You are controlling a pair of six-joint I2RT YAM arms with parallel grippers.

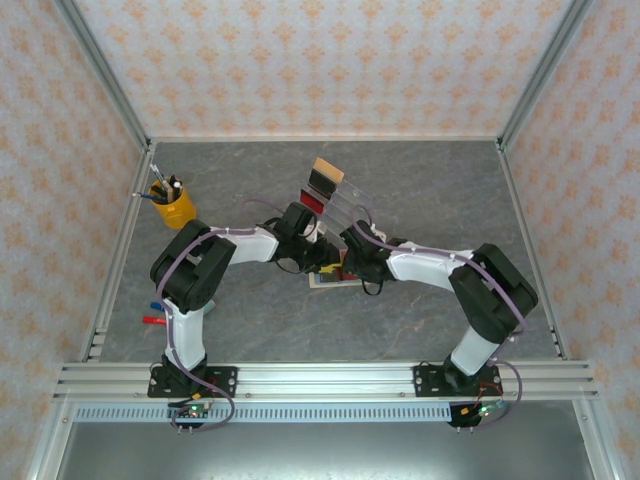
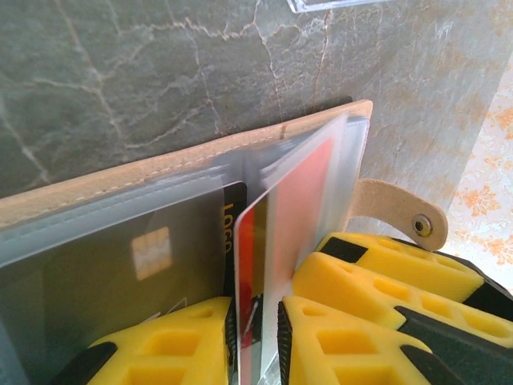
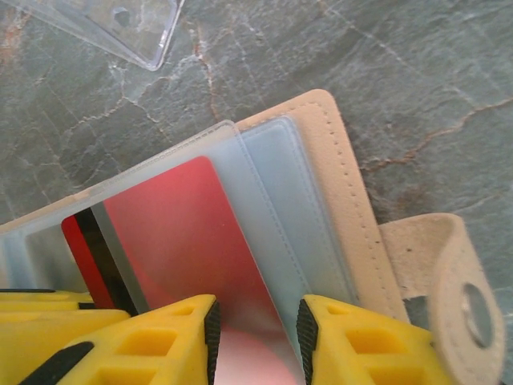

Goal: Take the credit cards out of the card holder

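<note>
You have little room at the work spot. The card holder (image 3: 341, 176) lies open at the centre of the table (image 1: 450, 190), both wrists meet over it, and the clear acrylic stand (image 3: 136, 32) sits just beyond at 12 o'clock. Bare grey surface spreads toward 3 and 6 o'clock. A yellow cup (image 1: 172, 207) stands well off at 10 o'clock, near the left rail.

Both arms reach inward with their elbows bowed out.

- **Left gripper:** Your left gripper (image 2: 255, 321) is closing on the raised sleeve leaf that carries the red card (image 3: 176, 233).
- **Right gripper:** Your right gripper (image 3: 256, 309) straddles the same leaf with its pads a little apart; you cannot tell whether they grip it.
- **Left wrist view:** It gives you the dark card (image 2: 120, 273) in its sleeve at 9 o'clock, and the right gripper's fingers (image 2: 385, 273) just beside yours at 4 o'clock.
- **Right wrist view:** It gives you the closing tab (image 3: 433, 257) at 3 o'clock.
- **Top view:** A tan card (image 1: 327, 175) stands in the stand.
</note>
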